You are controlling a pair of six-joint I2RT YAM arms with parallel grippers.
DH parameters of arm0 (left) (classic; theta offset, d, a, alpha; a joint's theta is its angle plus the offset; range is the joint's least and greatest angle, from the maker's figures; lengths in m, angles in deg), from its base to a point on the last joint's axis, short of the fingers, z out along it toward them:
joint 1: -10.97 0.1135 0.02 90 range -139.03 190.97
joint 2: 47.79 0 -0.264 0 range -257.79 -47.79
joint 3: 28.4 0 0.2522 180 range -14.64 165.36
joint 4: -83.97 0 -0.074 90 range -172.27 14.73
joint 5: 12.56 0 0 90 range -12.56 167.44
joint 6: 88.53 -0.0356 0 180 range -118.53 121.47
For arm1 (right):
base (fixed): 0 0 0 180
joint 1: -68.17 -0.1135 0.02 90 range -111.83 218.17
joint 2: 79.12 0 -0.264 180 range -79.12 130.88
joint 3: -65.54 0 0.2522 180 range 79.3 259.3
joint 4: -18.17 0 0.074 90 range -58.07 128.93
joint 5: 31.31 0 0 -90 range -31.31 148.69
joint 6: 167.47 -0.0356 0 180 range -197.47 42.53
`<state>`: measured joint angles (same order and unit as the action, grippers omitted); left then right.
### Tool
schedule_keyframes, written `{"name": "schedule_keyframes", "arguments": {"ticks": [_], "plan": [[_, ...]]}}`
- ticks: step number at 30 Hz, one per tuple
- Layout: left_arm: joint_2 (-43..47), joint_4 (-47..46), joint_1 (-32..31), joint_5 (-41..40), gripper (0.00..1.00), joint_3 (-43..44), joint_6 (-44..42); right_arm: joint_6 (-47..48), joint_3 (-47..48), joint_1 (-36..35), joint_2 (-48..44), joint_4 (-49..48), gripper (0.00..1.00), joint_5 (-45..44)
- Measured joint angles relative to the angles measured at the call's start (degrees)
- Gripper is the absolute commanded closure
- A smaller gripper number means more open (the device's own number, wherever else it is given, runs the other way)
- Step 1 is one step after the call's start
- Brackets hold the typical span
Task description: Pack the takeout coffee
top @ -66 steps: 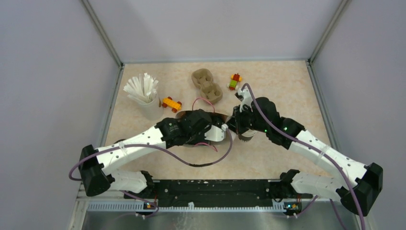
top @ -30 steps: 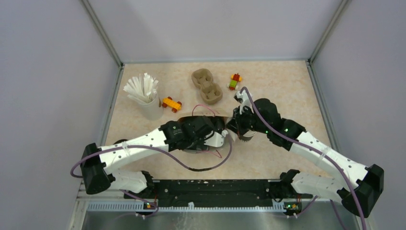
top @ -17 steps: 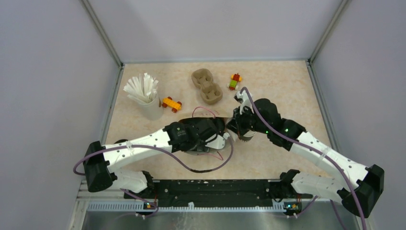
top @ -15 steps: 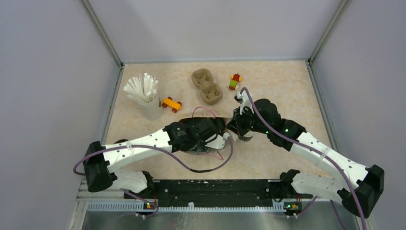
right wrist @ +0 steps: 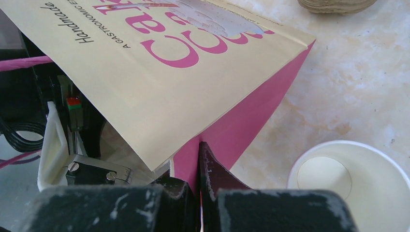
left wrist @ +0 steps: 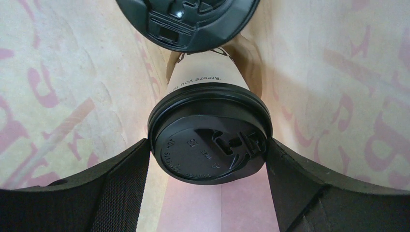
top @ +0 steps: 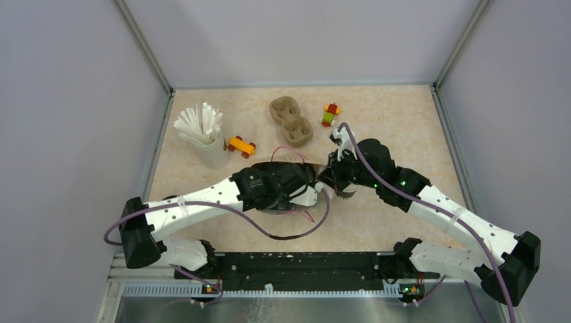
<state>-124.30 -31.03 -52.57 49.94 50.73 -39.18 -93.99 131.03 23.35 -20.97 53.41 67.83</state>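
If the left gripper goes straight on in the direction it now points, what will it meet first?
Probably a pulp tray at the bottom of the paper bag; the held cup would reach it before the left gripper. Depth is unclear.

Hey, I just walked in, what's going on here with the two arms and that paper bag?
The right gripper pinches the pink side fold of the paper bag, apparently holding it open. The left gripper is inside the bag, closed on a lidded coffee cup at its black lid. A second black lid shows beside it in the bag. An open, lidless cup stands just outside the bag, and a pulp tray sits apart, empty.
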Motion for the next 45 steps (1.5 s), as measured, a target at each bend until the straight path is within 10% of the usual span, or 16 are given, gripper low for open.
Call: {"name": "schedule_keyframes", "arguments": {"ticks": [45], "plan": [[-4.8, 2.4, 0.0, 0.1, 0.93, 0.9, -1.6, -0.1, 0.0, 0.0, 0.5, -0.7, 1.0, 0.2]]}}
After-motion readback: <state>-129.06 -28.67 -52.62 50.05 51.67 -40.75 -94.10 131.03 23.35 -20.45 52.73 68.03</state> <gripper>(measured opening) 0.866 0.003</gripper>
